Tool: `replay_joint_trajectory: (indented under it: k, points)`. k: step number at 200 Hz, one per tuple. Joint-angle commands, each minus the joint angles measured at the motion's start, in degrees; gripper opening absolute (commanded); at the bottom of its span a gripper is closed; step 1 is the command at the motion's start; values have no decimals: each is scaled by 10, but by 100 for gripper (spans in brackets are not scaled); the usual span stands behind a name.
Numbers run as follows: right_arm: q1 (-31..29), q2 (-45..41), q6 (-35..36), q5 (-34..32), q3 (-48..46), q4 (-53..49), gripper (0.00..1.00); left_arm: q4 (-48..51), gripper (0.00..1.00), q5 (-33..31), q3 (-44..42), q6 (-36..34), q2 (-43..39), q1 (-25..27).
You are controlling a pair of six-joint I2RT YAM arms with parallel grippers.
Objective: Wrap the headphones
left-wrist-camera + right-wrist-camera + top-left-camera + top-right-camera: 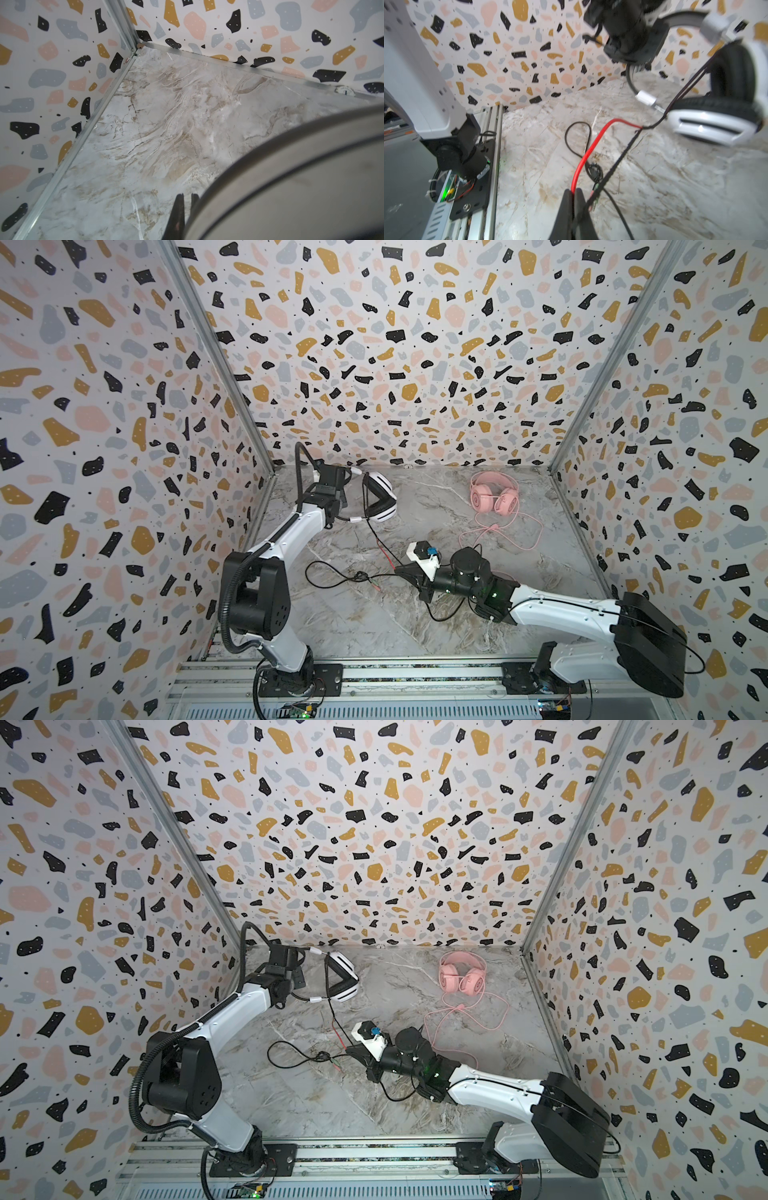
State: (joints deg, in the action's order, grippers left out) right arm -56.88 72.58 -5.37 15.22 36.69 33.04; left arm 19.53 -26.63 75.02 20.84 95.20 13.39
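Observation:
The white headphones (pixel 380 497) (pixel 343 977) with black stripes are held at the back left, ear cups toward the table's middle. My left gripper (pixel 343 491) (pixel 187 196) is shut on their thin black headband; its curve fills the lower right of the left wrist view. Their black cable (pixel 376 539) runs down to my right gripper (pixel 399 570) (pixel 574 190), which is shut on the cable's red section (pixel 583 158). The rest of the cable loops on the table (pixel 328 576), its plugs (pixel 593 204) beside the right fingers. The pink headphones (pixel 494 497) (pixel 461 979) lie at the back right.
The pink cable (pixel 511 531) (pixel 478 1011) trails loosely forward from the pink headset toward the right arm. Patterned walls close in the marble table (pixel 374 626) on three sides. A metal rail (pixel 374 676) with both arm bases runs along the front edge.

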Motion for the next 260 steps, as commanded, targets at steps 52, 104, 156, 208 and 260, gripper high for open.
replay_joint_trajectory:
  k: [52,104,156,208,260]
  points:
    - [77,-138,-1,-120,-56,24,0,65,0,-26,84,-173,12,66]
    - [152,-177,-4,-147,-72,-3,0,73,0,82,72,-245,13,138]
    - [231,-186,-35,-130,-79,-4,0,59,0,165,57,-264,-14,153]
    - [276,-95,-38,-44,-20,-24,0,30,0,283,38,-270,-37,154]
    - [298,-2,-30,-10,67,-57,0,29,0,294,34,-270,-57,154]
